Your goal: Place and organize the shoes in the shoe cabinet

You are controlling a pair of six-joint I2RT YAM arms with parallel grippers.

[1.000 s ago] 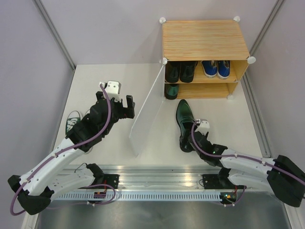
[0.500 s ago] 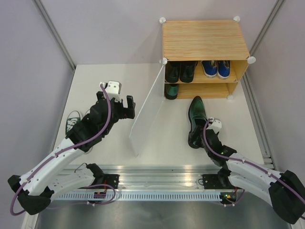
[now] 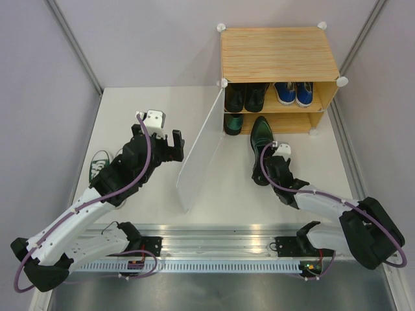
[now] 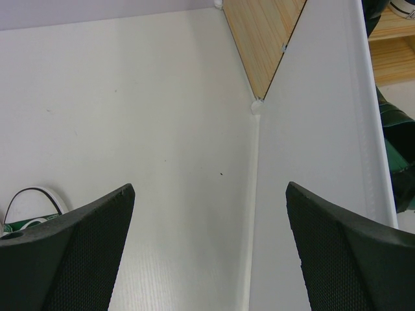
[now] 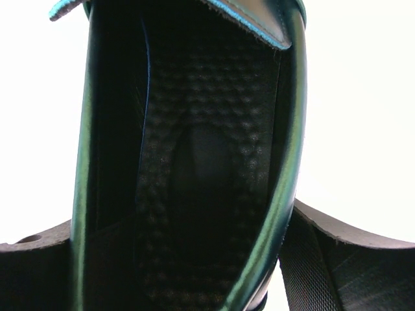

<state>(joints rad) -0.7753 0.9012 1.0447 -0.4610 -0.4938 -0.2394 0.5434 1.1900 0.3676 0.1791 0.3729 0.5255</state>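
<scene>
While the right gripper (image 3: 264,172) grasped the heel end of a dark green pointed shoe (image 3: 260,139), we saw its jaws spread wide on either side of that heel. In the right wrist view a black finger (image 5: 347,259) lay against each flank of the shoe, and the dark textured insole filled the middle. The shoe lay lengthwise on the right part of the table (image 3: 142,103), its toe pointing at the lower shelf of the shoe cabinet (image 3: 279,55) and just reaching the opening. We could not tell whether its sole touched the table.

Just left of that toe, a second dark green shoe (image 3: 233,123) sat at the left end of the lower shelf. On the upper shelf, the black dress shoes (image 3: 245,96) stood on the left and the blue sneakers (image 3: 293,92) on the right, heels facing out.

The translucent door panel (image 3: 198,149) stood swung open, slanting toward the near edge. The left gripper (image 4: 209,191) hung to the left of it, fingers fully apart and holding nothing. A green white-toed sneaker (image 3: 98,165) lay near the left edge of the table, partly hidden under the left arm.
</scene>
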